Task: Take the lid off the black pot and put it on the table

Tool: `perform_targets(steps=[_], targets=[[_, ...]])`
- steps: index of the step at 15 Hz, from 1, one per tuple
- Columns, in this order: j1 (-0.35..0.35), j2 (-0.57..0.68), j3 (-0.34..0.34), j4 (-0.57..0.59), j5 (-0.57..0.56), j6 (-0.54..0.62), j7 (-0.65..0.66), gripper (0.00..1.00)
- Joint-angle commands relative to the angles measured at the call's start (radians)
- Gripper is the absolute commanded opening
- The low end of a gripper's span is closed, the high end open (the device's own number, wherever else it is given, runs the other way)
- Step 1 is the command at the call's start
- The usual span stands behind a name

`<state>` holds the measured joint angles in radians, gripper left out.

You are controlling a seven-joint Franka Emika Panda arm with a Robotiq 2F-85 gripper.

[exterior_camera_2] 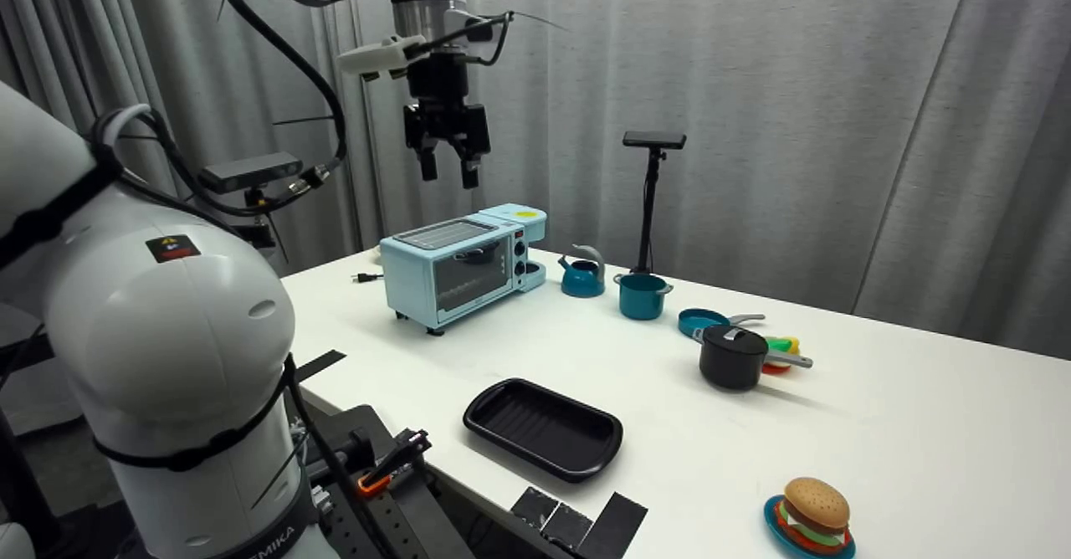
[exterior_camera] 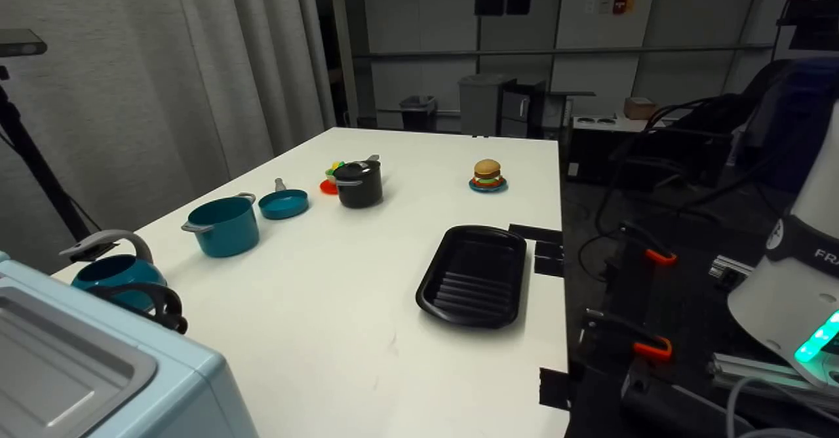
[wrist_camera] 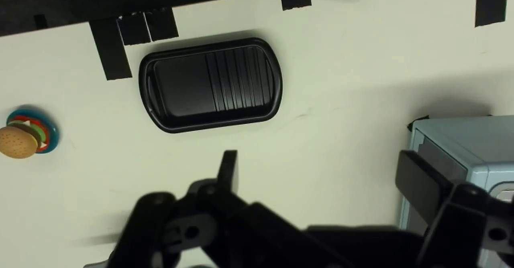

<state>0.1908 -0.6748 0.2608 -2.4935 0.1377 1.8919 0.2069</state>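
Whole job still to do

The claw (exterior_camera_2: 449, 172) hangs in mid-air, its fingers (wrist_camera: 417, 183) spread wide with nothing held between them. Lower down, well apart from it, a light-blue toaster oven (exterior_camera_2: 464, 270) stands on the white table (exterior_camera_2: 920, 425). Farther along lies a black grill pan (exterior_camera_2: 544, 429), shown whole in the wrist view too. Beyond that, well apart from the claw, the black pot (exterior_camera_2: 730, 370) stands upright near a shallow teal pan (exterior_camera_2: 701, 320), its grey handle (exterior_camera_2: 788, 359) sticking out sideways, and in both exterior views the lid (exterior_camera_2: 740, 343) sits on top of the pot. The wrist view shows neither pot nor lid plainly.

So nothing of the task looks done. Left, as I judge it: travel to the pot, come down over the lid, close on what may be a knob (exterior_camera_2: 733, 335), too small here to make out properly, raise the lid free without dragging the pot along, then lay it on the table and let go.
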Motion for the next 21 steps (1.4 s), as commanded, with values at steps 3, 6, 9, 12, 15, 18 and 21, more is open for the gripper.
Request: perform_targets(steps=[3,6,9,12,15,18,21], targets=[[-0.036,0.098,-0.068,0.051,-0.036,0.024,-0.067,1.0],[-0.06,0.153,-0.121,0.091,-0.062,0.019,-0.124,1.0],[-0.082,0.213,-0.176,0.144,-0.081,0.016,-0.193,1.0],[-0.108,0.268,-0.229,0.206,-0.097,0.005,-0.267,1.0],[-0.128,0.335,-0.267,0.264,-0.098,0.024,-0.32,1.0],[-0.139,0.404,-0.28,0.304,-0.095,0.063,-0.347,1.0],[-0.142,0.469,-0.278,0.327,-0.094,0.108,-0.348,1.0]])
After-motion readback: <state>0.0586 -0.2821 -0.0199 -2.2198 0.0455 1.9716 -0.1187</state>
